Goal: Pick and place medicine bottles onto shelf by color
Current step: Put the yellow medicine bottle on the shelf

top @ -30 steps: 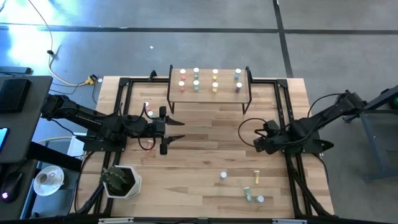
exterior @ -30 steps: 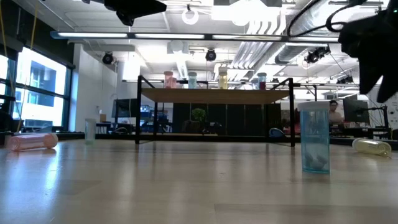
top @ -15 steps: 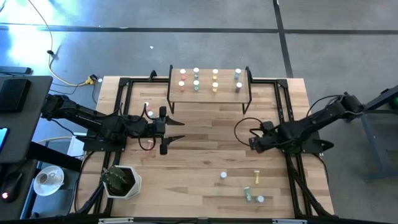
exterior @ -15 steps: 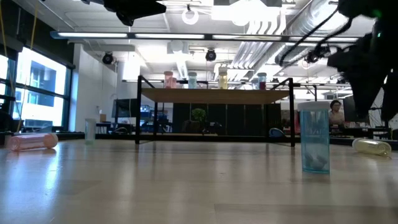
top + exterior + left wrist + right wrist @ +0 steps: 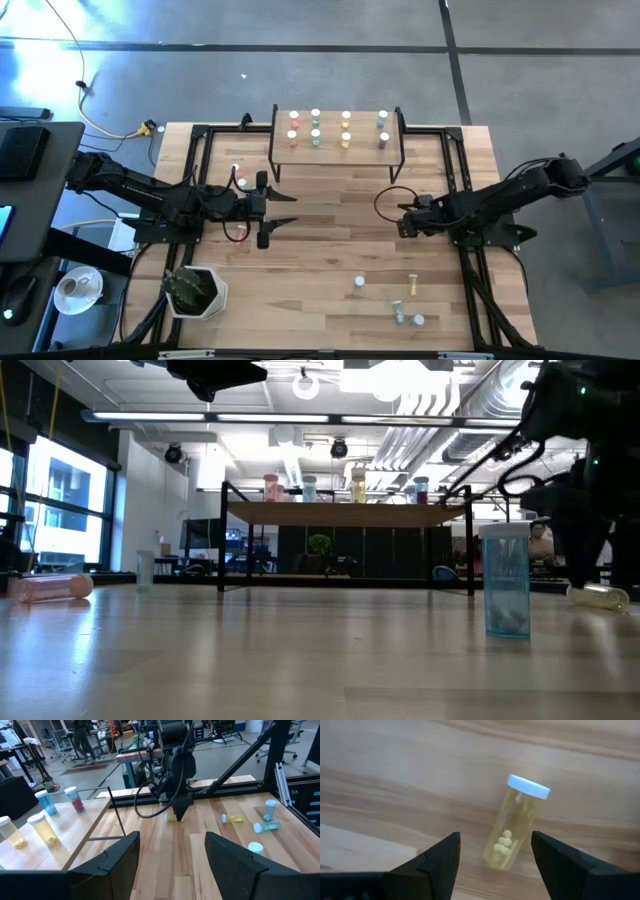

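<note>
Seen from above, a wooden table (image 5: 330, 230) fills the middle of the frame. The shelf (image 5: 336, 132) stands at the upper centre, carrying bottles in four colour columns. The left gripper (image 5: 283, 209) hovers left of centre, fingers spread and holding nothing. The right gripper (image 5: 401, 222) is right of centre, pointed down at the tabletop; its wrist view shows its fingers (image 5: 440, 857) parted on either side of a yellow bottle (image 5: 516, 823) lying on its side on the wood, white cap away from the camera, not gripped. Four loose bottles (image 5: 404, 300) sit in the lower right of the overhead frame. One pink bottle (image 5: 240, 183) lies near the left arm. A white pot with a plant (image 5: 195, 291) stands at the lower left.
</note>
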{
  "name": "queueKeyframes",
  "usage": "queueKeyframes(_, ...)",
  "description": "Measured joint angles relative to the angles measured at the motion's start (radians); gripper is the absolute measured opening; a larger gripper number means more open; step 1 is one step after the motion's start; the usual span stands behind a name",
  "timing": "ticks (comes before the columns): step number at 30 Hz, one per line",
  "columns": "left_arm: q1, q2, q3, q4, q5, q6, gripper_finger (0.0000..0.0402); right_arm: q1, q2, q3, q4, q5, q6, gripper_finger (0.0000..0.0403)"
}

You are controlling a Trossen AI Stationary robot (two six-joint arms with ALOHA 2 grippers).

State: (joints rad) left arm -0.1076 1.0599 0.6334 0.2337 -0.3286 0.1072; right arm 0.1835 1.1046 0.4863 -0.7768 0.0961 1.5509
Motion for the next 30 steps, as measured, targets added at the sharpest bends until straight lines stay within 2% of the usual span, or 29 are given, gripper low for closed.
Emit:
queueKeyframes(4,0.0,0.0,0.0,0.0,0.0,-0.002,0.0216,-0.025,0.001,-0.053,0.032,-0.049,-0.011,0.0236)
queueKeyframes(8,0.0,0.0,0.0,0.0,0.0,-0.002,0.0216,-0.027,-0.002,-0.073,0.057,-0.043,-0.016,0.0231)
queueKeyframes(19,0.0,0.0,0.0,0.001,0.0,-0.003,0.0216,-0.027,-0.001,-0.075,0.042,-0.042,-0.034,0.0136)
queueKeyframes(30,0.001,0.0,0.0,0.002,0.0,-0.026,0.0216,-0.026,0.0,-0.075,0.041,-0.043,-0.097,0.0098)
